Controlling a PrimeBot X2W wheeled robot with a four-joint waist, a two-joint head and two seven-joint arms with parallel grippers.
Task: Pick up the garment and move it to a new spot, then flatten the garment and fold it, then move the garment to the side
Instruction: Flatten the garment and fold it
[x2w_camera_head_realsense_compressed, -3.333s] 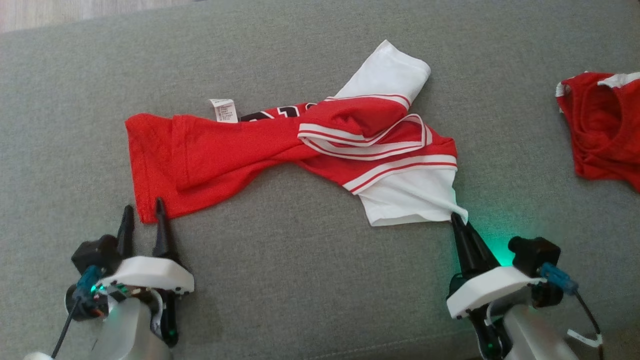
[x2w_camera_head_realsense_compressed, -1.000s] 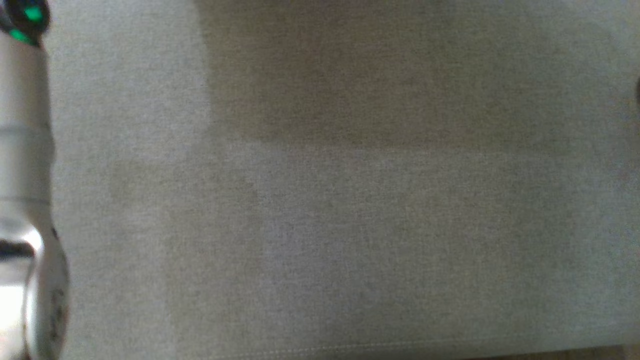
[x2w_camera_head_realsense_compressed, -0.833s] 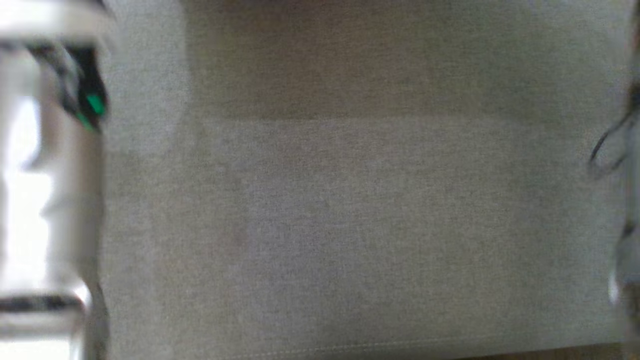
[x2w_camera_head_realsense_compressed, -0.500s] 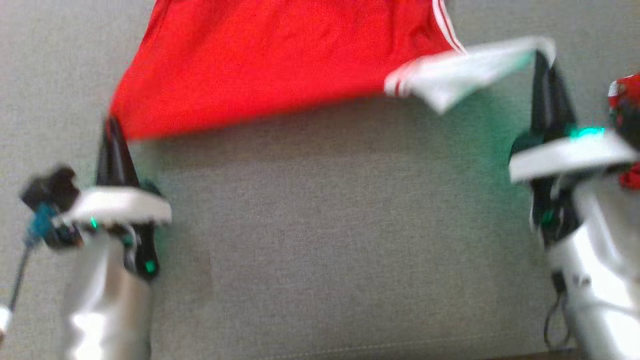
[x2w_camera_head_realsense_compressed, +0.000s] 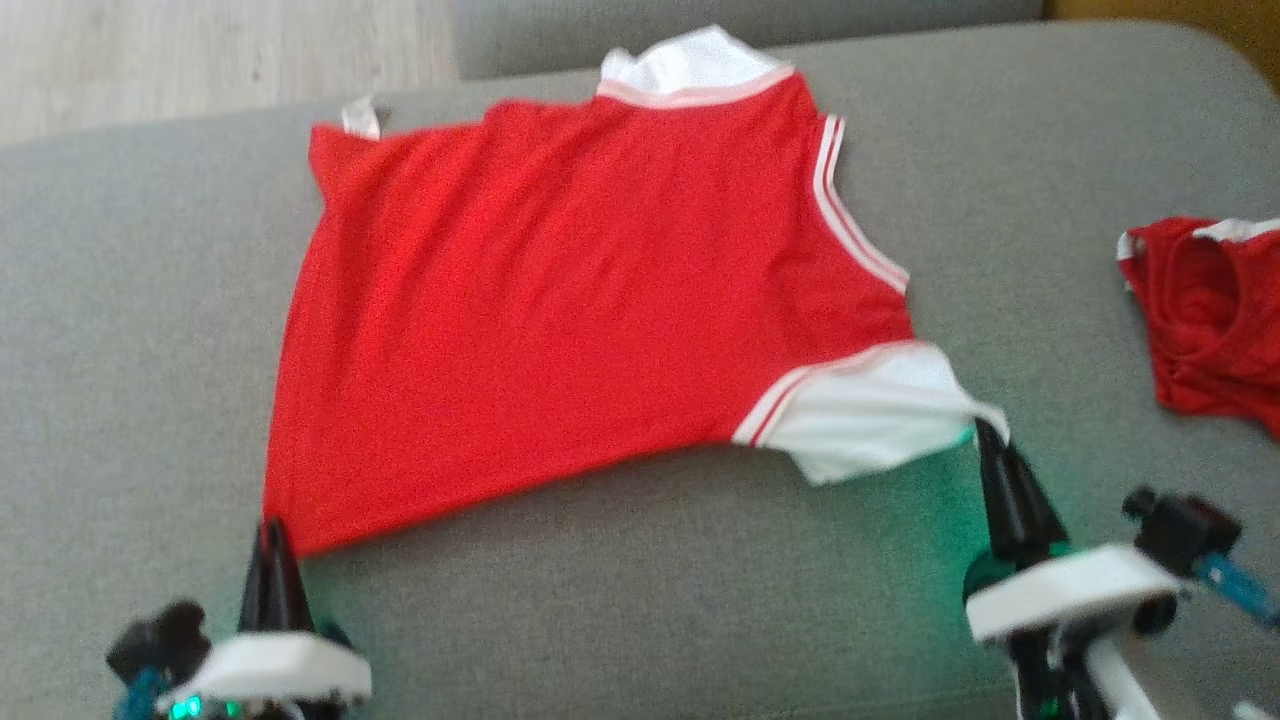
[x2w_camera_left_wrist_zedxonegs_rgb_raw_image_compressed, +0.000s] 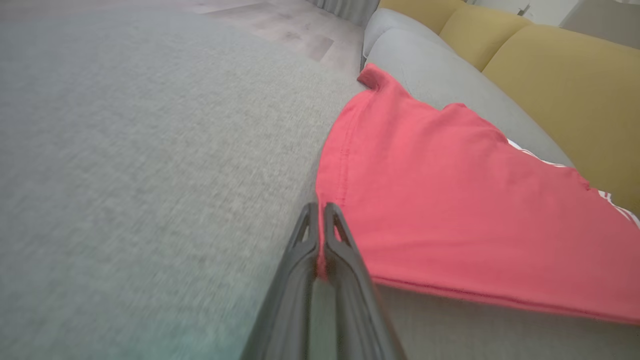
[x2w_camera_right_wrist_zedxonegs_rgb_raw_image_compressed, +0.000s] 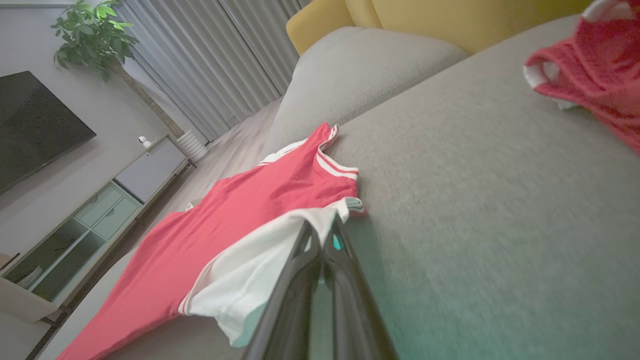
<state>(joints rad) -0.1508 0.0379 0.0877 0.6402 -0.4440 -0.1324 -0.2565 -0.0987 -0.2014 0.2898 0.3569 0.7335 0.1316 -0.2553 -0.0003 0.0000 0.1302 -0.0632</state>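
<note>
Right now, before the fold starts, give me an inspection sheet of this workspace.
Surface: grey sofa seat, soft fabric.
Job's things: red jersey spread mostly flat; its white sleeve drawn toward the right.
Clutter: second red garment, crumpled, lying apart from the jersey.
End effectors: left end effector shut on the jersey's near hem corner; right end effector shut on the white sleeve's edge.
Cables: blue-plugged cable by the right wrist camera, not touching the cloth.
Surroundings: yellow cushions, wooden floor, television, plant.
</note>
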